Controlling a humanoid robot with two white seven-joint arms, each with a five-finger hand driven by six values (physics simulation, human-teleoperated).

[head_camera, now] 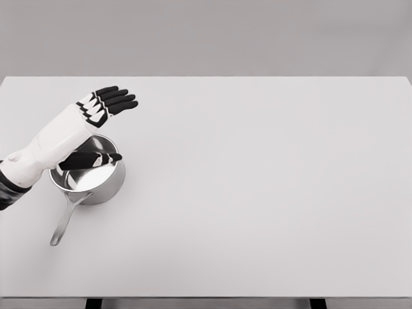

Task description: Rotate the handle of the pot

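From my remote station: the wide white rectangular counter carries one item, a round polished-steel saucepan, standing upright near its left edge, towards the front. Its long flat steel handle runs from the near rim forward and leftward. The left white-and-black five-fingered robot hand lies above and behind the pan, its thumb over the bowl.

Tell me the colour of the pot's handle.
Silver-grey metal, like the pot; the handle shows best in the head view.
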